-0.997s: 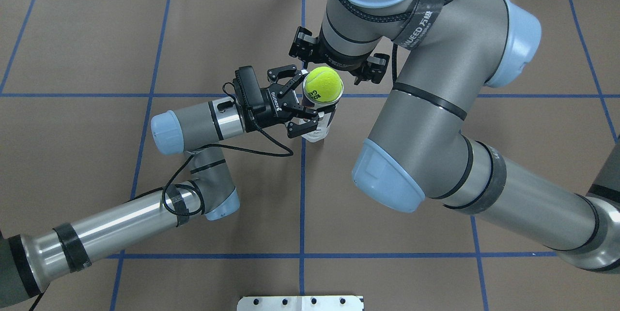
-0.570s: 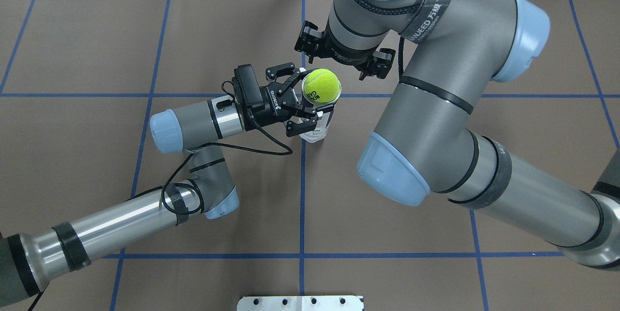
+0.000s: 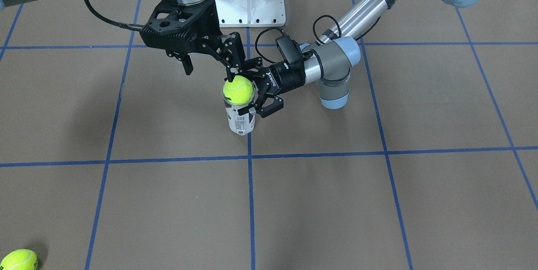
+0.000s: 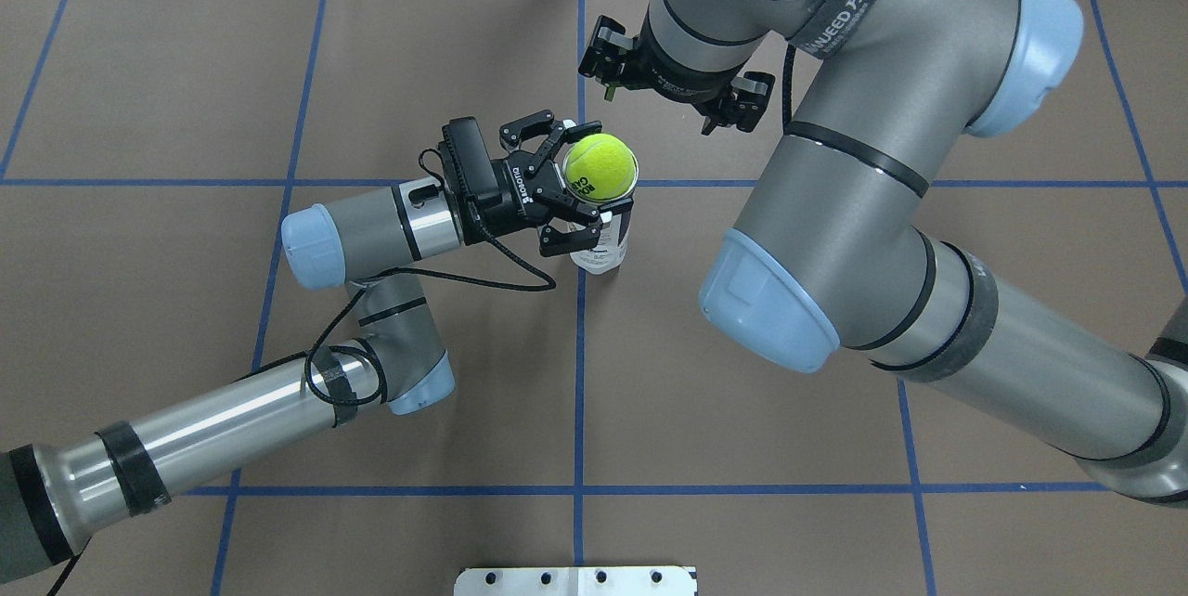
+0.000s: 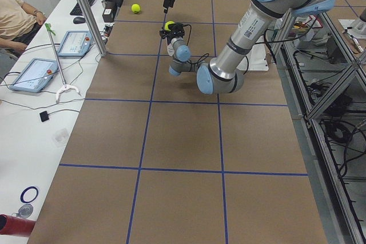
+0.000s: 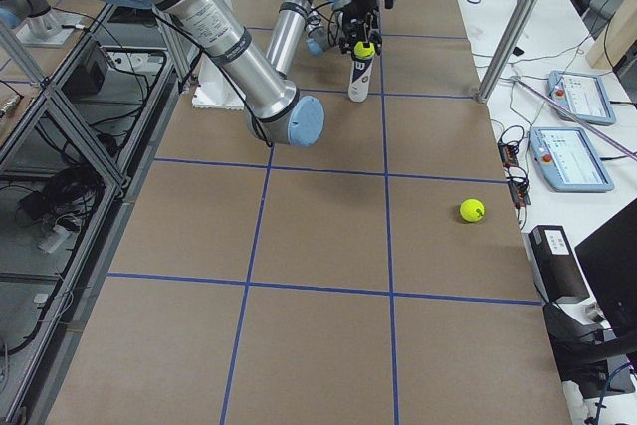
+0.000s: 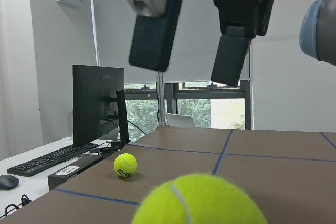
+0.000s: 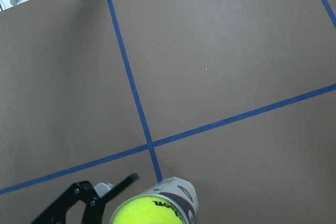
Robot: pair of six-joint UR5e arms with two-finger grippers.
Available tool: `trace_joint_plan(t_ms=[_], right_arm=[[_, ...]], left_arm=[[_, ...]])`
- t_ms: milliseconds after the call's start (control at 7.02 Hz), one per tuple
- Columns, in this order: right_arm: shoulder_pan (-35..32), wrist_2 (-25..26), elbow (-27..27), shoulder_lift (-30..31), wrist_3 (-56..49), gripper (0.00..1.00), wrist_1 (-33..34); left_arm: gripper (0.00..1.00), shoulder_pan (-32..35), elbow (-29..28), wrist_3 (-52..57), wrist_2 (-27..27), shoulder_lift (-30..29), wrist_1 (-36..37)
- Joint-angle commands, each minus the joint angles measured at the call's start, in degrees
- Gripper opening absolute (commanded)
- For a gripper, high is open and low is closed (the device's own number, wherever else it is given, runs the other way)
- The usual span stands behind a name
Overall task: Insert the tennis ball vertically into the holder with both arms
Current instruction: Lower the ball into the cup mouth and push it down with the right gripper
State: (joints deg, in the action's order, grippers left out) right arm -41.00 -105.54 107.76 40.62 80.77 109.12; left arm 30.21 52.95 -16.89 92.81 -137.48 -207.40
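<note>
The table (image 3: pixel 378 202) is lit brightly and evenly from above. Only soft, diffuse shadows are thrown on it, the broadest toward its edge on the robot's right. Glare is seen on the silver tube of the left arm (image 4: pixel 213 424), and a pale sheen on the rim of the holder (image 8: pixel 177 184). In the left wrist view the tennis ball (image 7: pixel 202 203) at the lower edge is blurred, while the windows (image 7: pixel 202 111) behind are bright.

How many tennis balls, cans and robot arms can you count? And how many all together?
Tennis balls: 2, the top ball on the holder and the loose ball.
Cans: 1, the holder.
Robot arms: 2, the left arm and the right arm.
Total: 5.
</note>
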Motion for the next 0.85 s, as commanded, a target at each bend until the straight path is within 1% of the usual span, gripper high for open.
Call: trace_joint_plan(t_ms=[0,142,285,427,570,712], right_arm=[[-0.1,0.2,-0.3,0.3,-0.4,0.99,-0.2],[0.9,0.5,-0.5,0.1,-0.2,0.97,-0.2],[2.1,1.1,-0.7,-0.1,0.5,0.54,-0.3],[2.6,1.1,-0.8,-0.5,0.5,0.48,-0.4],[3.9,1.5,-0.8,-0.5,0.7,0.56,-0.5],[5.4,2.7,-1.4,-0.5,1.0,0.54,-0.6]], left_arm=[[0.99,0.0,0.0,0.0,0.0,0.1,0.1],[0.99,-0.1,0.0,0.0,0.0,0.1,0.2],[0.99,-0.1,0.0,0.0,0.0,0.1,0.2],[0.99,-0.1,0.0,0.0,0.0,0.1,0.2],[0.99,-0.1,-0.2,0.0,0.0,0.1,0.2],[0.99,-0.2,-0.2,0.0,0.0,0.1,0.2]])
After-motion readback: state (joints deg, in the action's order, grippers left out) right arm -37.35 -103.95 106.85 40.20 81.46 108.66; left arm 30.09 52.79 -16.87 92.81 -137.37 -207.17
